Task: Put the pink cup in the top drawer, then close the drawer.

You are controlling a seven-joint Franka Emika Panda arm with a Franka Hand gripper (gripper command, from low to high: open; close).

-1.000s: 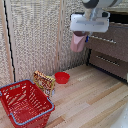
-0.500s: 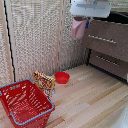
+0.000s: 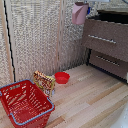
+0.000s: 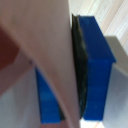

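Observation:
The pink recepticle [image 3: 79, 13] hangs high in the air at the top of the exterior view, just to the exterior view's left of the storage unit [image 3: 107, 47]. The pinch receptors [image 3: 85, 4] hold it from above and are mostly cut off by the frame edge. In the wrist view the blue fingers [image 4: 95, 70] are shut on the pink recepticle's wall [image 4: 55, 55]. The highest section of the storage unit [image 3: 102, 32] seems pulled out, with a dark opening above its front. Its silver handle [image 3: 102, 39] faces the room.
A lower drawer [image 3: 107, 61] of the dresser is closed. On the wooden floor stand a red wire basket [image 3: 25, 104], a small red bowl [image 3: 62, 77] and a yellow patterned object [image 3: 44, 80]. A pale woven wall [image 3: 40, 35] runs behind them.
The gripper has lifted the pink mug steadily upward beside the dresser, from about drawer-front height to above the dresser's top edge. Nothing else has moved.

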